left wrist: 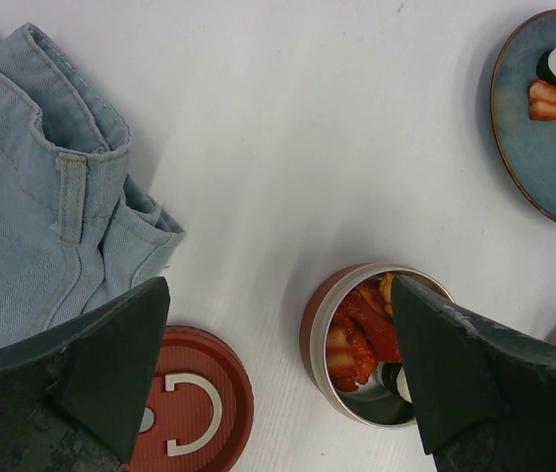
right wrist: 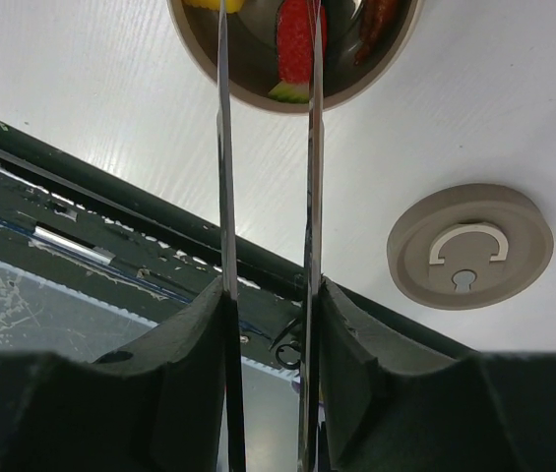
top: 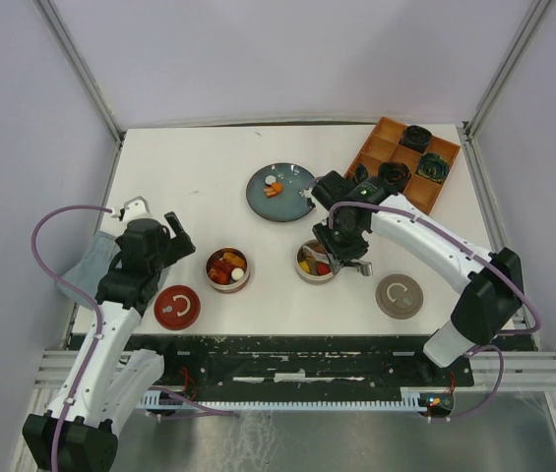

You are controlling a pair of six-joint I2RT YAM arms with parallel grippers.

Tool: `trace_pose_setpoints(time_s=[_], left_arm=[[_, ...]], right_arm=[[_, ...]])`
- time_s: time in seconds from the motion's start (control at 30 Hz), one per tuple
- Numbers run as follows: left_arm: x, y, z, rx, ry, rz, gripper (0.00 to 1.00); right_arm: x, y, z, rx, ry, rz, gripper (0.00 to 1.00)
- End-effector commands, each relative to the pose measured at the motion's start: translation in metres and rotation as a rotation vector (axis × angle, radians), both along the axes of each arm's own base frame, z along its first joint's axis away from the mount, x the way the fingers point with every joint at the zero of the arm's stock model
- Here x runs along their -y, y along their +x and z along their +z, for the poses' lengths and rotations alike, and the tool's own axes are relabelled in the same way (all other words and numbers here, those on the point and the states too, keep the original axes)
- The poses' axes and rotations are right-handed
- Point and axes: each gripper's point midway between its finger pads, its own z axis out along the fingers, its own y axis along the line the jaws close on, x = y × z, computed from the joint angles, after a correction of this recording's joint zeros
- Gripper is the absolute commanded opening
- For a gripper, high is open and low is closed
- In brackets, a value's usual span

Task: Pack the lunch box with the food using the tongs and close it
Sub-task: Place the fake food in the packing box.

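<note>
**Holding the tongs over the grey lunch box**

The right gripper is clamped on the tongs. One finger presses each arm well back from the tips, so a squeeze of the fingers would work the tongs like a longer pair of jaws. The tong tips stand parted above the grey lunch box. A red piece lies inside against one arm, but the view does not show whether the tongs are pinching it. This looks like the drop-off step of one trip.

Some of the food, in orange, red and white, sits on the blue plate just behind that box, so more trips seem needed.

The left gripper hangs wide open and empty above the table, between the red lid and the red lunch box, which already holds pieces. That spot probably suits picking up the lid. The grey lid lies handle-up beside its box. Neither lid is on, so closing is not yet done.
</note>
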Motion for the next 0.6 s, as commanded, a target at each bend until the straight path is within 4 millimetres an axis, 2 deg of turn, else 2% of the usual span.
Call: trace_pose_setpoints(time_s=[0.0, 0.33, 0.57], left_arm=[[-0.0015, 0.0057, 0.009, 0.044, 0.018, -0.009, 0.99], [-0.0009, 0.0061, 0.0076, 0.038, 0.017, -0.012, 0.99], [-0.0014, 0.006, 0.0078, 0.038, 0.019, -0.011, 0.99]], right_arm=[[-0.0014, 0.0055, -0.0041, 0.025, -0.01, -0.013, 0.45], [-0.0057, 0.0095, 0.0014, 0.051, 0.018, -0.02, 0.51], [-0.0042, 0.0058, 0.0006, 0.032, 0.01, -0.011, 0.48]])
